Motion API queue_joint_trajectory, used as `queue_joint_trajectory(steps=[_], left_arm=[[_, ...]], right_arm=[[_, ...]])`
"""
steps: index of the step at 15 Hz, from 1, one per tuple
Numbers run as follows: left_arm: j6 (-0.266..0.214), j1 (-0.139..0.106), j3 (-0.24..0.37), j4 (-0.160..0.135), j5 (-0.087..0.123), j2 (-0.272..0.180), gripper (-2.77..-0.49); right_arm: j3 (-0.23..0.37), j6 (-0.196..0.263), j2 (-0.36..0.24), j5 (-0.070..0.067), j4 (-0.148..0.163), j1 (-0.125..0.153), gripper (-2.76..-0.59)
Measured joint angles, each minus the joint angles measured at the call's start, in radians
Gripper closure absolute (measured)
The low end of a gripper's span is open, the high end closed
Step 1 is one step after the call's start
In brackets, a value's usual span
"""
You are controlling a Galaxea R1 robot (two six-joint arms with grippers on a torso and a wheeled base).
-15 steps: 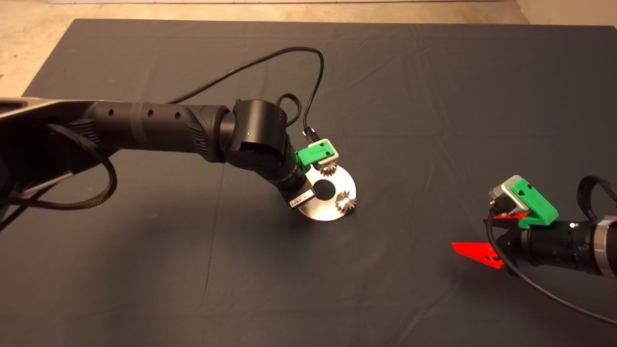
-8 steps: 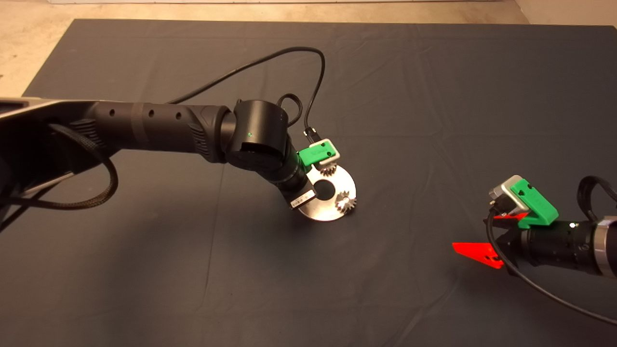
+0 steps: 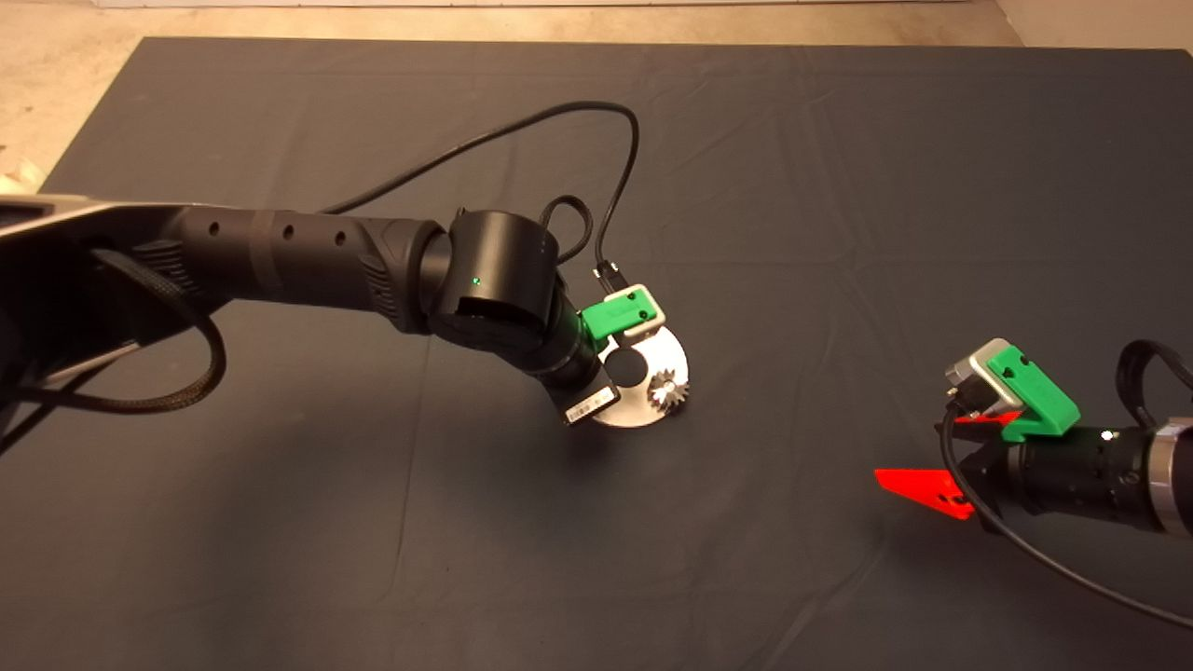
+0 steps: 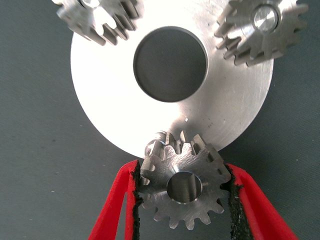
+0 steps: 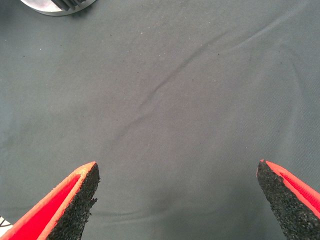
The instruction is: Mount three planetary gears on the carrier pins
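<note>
The round silver disc [image 4: 110, 85] lies mid-mat [image 3: 652, 359], partly under my left wrist. Two planetary gears sit on it: one [image 4: 260, 30] with a carrier pin [image 4: 265, 17] shining through its centre hole, the other [image 4: 97, 17] cut off by the picture's edge. In the head view only one gear [image 3: 667, 390] shows. My left gripper [image 4: 184, 172] is shut on the third gear [image 4: 184, 187], holding it flat over the disc's rim. The pin there shows just beside that gear. My right gripper [image 3: 923, 449] waits open and empty at the mat's right side [image 5: 177, 167].
A black cable [image 3: 522, 130] loops from the left wrist over the mat behind the disc. Bare floor [image 3: 56, 84] shows beyond the mat's far left corner. The disc's edge [image 5: 55, 6] peeks into the right wrist view.
My left wrist has shifted slightly right and toward the front over the disc. Its green mount now covers the far gear in the head view. The right arm has not moved.
</note>
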Motion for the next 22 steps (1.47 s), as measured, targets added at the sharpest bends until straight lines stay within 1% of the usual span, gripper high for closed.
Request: queue_joint_trajectory(steps=[1, 5, 10, 11, 13, 14, 16, 22], left_arm=[[0.001, 0.006, 0.001, 0.001, -0.001, -0.003, -0.87], [0.001, 0.005, 0.001, 0.002, 0.0, -0.004, -0.87], [0.005, 0.005, -0.003, 0.009, -0.004, -0.008, -0.87], [0.008, 0.005, -0.01, 0.013, -0.012, -0.008, -0.87], [0.009, 0.002, -0.032, 0.021, -0.035, -0.003, -0.87], [0.011, 0.001, -0.036, 0.027, -0.039, -0.002, -0.87], [0.014, 0.0, -0.04, 0.029, -0.044, 0.0, -0.87], [0.016, 0.0, -0.04, 0.03, -0.046, -0.001, -0.87]], right_arm=[[0.0, 0.0, 0.0, 0.0, 0.0, 0.0, -2.36], [0.0, 0.0, 0.0, 0.001, 0.0, 0.0, -2.36], [0.0, 0.0, 0.0, 0.001, 0.0, 0.0, -2.36], [0.0, 0.0, 0.0, 0.001, 0.0, 0.0, -2.36], [0.0, 0.0, 0.0, 0.001, 0.0, 0.0, -2.36], [0.0, 0.0, 0.0, 0.001, 0.0, 0.0, -2.36], [0.0, 0.0, 0.0, 0.001, 0.0, 0.0, -2.36], [0.0, 0.0, 0.0, 0.001, 0.0, 0.0, -2.36]])
